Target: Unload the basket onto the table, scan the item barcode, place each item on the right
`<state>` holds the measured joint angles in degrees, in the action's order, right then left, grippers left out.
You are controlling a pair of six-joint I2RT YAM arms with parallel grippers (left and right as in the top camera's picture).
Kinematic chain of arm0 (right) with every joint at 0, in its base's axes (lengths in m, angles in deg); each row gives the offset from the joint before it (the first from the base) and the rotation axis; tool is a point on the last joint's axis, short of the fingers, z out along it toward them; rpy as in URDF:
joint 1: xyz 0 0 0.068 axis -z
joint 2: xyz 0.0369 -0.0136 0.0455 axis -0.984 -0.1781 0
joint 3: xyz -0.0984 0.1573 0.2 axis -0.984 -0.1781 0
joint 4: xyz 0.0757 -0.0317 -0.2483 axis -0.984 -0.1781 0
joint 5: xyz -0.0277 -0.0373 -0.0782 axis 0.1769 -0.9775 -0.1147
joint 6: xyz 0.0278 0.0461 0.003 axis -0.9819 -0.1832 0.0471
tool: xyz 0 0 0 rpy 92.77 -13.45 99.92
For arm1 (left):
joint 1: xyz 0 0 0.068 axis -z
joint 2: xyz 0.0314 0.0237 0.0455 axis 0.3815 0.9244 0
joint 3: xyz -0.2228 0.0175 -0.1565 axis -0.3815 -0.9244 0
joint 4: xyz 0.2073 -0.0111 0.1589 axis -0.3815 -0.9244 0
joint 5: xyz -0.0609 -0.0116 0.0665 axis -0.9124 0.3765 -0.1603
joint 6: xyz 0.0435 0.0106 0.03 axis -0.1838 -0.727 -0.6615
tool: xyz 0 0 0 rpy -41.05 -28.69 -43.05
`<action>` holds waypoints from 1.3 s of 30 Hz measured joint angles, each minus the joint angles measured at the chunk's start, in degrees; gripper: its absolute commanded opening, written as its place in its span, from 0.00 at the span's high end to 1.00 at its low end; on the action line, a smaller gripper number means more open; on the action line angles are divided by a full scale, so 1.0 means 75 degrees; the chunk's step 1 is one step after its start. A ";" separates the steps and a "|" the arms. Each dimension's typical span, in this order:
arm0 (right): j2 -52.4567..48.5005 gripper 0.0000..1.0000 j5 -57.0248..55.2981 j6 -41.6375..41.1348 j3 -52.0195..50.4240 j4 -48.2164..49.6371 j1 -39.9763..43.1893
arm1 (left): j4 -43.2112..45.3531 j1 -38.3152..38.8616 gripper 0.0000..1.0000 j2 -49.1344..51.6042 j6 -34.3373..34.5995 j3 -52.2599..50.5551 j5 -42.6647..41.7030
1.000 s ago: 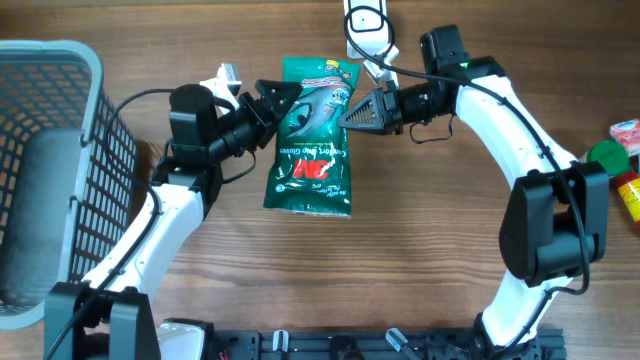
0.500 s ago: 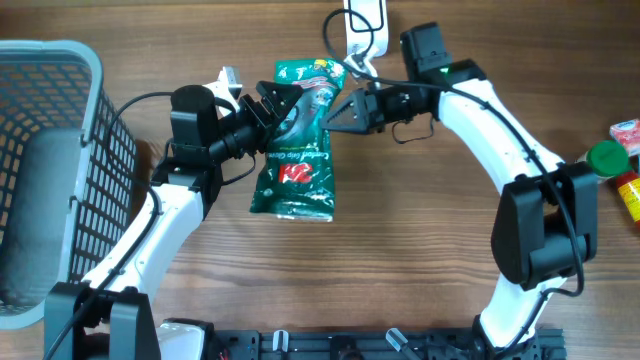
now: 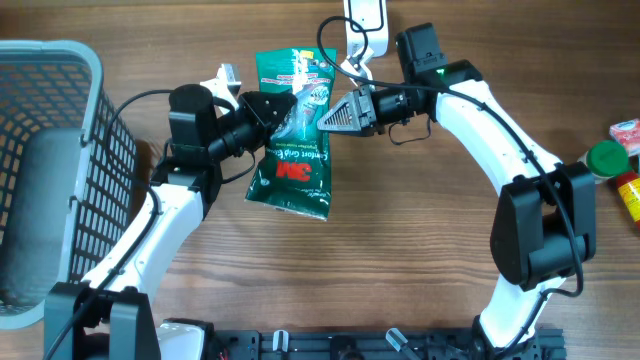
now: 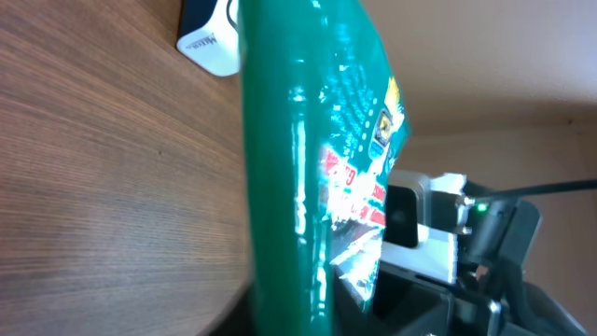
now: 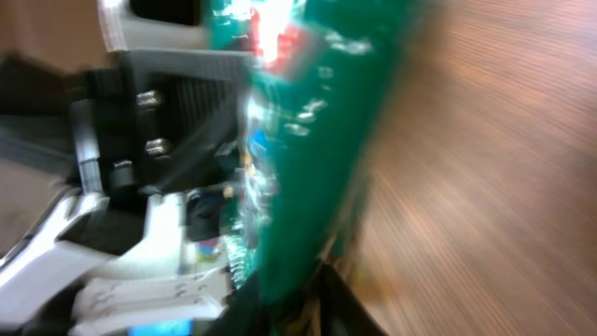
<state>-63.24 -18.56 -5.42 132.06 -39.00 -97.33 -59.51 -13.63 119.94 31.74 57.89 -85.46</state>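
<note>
The green packet [image 3: 292, 130] hangs off the table [image 3: 420, 270] between my two arms, in the far middle of the scene, tilted with its printed front up toward the overhead camera. I see no barcode on that face, so I judge it is on the back.

The left gripper [image 3: 272, 112] looks pinched closed on the packet's left edge. In the left wrist view the packet [image 4: 298, 168] fills the frame edge-on and hides the fingers. The right gripper [image 3: 328, 115] meets the right edge, but the right wrist view is blurred. I cannot tell whether it is clamping the packet [image 5: 317, 121] or only touching it.

Just beyond the packet, at the far edge, sits a white device [image 3: 362, 22], which I take for the scanner. A wire basket [image 3: 88, 62] stands well off to the left.

My worries:
- The left hold is only on an edge, and the packet is soft. If the right side lets go, it may droop, swing or slide out.
- If it sags or creases, the barcode could fold away from the scanner.
- The right arm's own cable is close to the scanner and could snag on it.
- If both arms grip and move apart, they could tear the packet.
</note>
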 measured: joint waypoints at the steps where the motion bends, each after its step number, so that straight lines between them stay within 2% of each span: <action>1: 0.0000 0.53 -0.0280 0.0012 0.0000 -0.0090 0.0000 | -0.0003 -0.0035 0.96 0.0000 0.0000 0.0000 -0.0026; 4: 0.0000 0.09 -0.1183 -0.0012 0.0000 -0.0358 0.0000 | -0.0003 -0.0201 0.96 0.0000 0.0102 0.0000 -0.0143; 5: 0.0000 0.01 -0.1393 -0.0020 0.0000 -0.0449 0.0012 | -0.0006 -0.0294 0.96 0.0000 0.0201 0.0000 -0.0198; 8: 0.0000 0.00 -0.2119 -0.0012 0.0000 -0.0659 0.0131 | -0.0009 -0.0519 0.96 0.0000 0.0545 0.0000 -0.0274; 12: 0.0000 0.00 -0.2713 -0.0032 0.0000 -0.0743 0.0440 | -0.0003 -0.0918 0.96 0.0000 0.1967 0.0000 -0.0300; 16: 0.0000 0.00 -0.3416 -0.0565 0.0000 -0.0799 0.0624 | -0.0032 -0.0994 0.96 0.0000 0.3459 0.0000 -0.0364; 19: 0.0000 0.00 -0.3896 -0.1297 0.0000 -0.1008 0.0629 | -0.0128 -0.0991 0.96 0.0000 0.4392 0.0000 -0.0382; 22: 0.0000 0.00 -0.4124 -0.2358 0.0000 -0.1285 0.0629 | -0.1000 -0.0997 0.96 0.0000 0.5974 0.0012 -0.0466; 26: 0.0000 0.01 -0.4199 -0.3663 0.0000 -0.1749 0.0629 | -0.1982 -0.0997 0.96 0.0012 0.7557 -0.0009 -0.0883; 31: 0.0000 0.01 -0.3850 -0.5071 0.0000 -0.1912 0.0629 | -0.1958 -0.0997 0.96 0.0015 0.7571 -0.0009 -0.1469; 34: 0.0000 0.01 -0.3561 -0.5386 0.0000 -0.1868 0.0629 | -0.1958 -0.0997 0.96 0.0015 0.7571 -0.0009 -0.1644; 37: 0.0000 0.01 -0.3445 -0.4911 0.0000 -0.1751 0.0629 | -0.1958 -0.0997 0.96 0.0017 0.7571 -0.0009 -0.1740; 39: 0.0000 0.00 -0.3366 -0.3917 0.0000 -0.1577 0.0629 | -0.1958 -0.0997 0.96 0.0015 0.7571 -0.0009 -0.1786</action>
<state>-63.24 -43.80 -34.80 132.06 -50.82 -92.60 -74.20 -21.10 120.05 88.52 57.82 -98.86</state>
